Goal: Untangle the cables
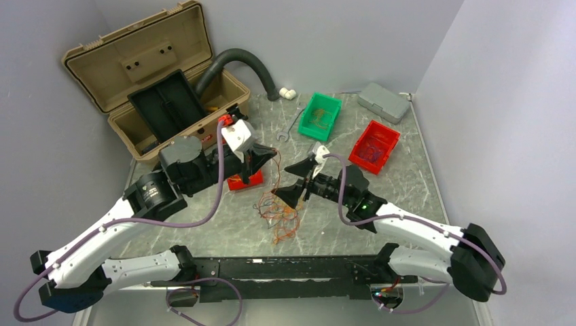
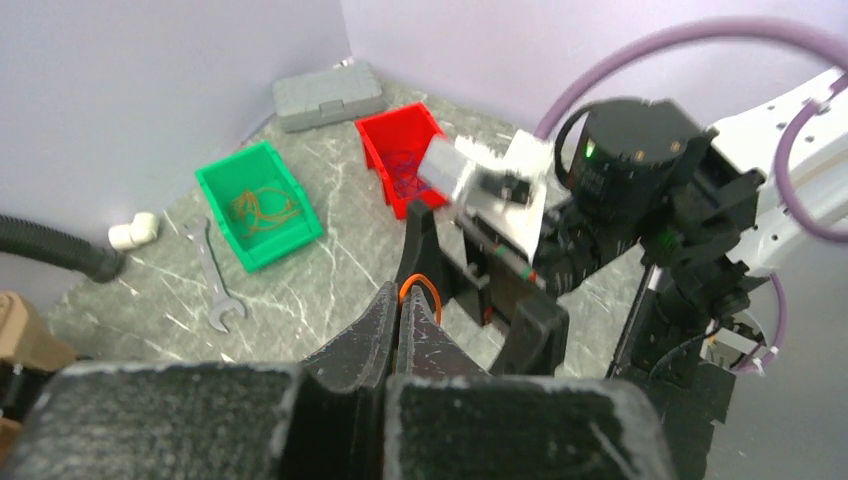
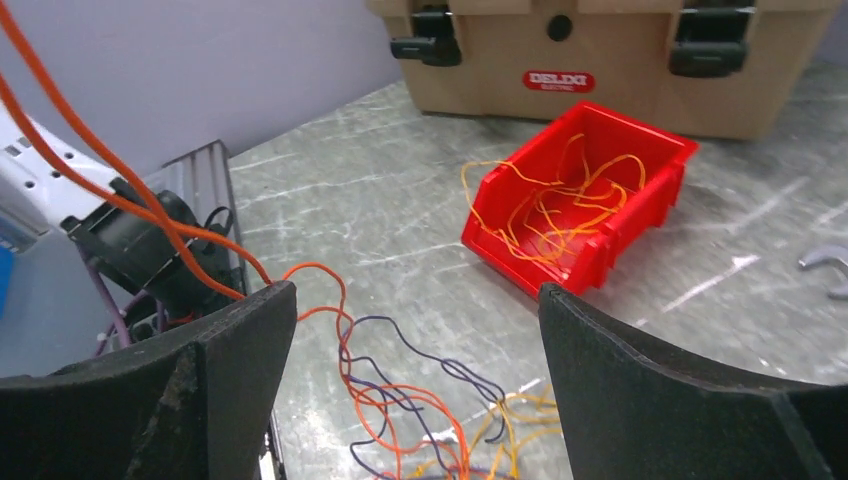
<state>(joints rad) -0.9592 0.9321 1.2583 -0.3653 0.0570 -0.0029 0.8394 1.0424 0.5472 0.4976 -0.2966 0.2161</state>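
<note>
**Both pincers and the tangle.** My left pincer point(image 2: 405, 300) is clenched on a single orange strand point(image 2: 421, 284), whose loop pokes out just beyond the tips. My right pincer point(image 3: 412, 300) is released, its fingers spread wide with nothing between them. The rest of the cables point(image 3: 420, 425) lie as a loose snarl of orange, yellow and dark wires on the worktop point(image 3: 400, 190), just below the right pincer's gap. The held strand runs nearly straight from that snarl, past one finger of the right pincer, up to the left pincer. Beyond the right pincer, a red bin point(image 3: 530, 262) holds more orange and yellow wires. Judged handling: the wires are very light, thin and limp, with springy curls. They give no stiffness to push against and will follow any pull, dragging neighbours along where they cross. The insulation looks smooth, so I expect a strand to slide unless pinched squarely between the pads. Best hold, in my view: one strand only, on a free stretch away from the crossings. Alternatively, the right pincer pins the bulk of the snarl while the left draws its strand out.
</note>
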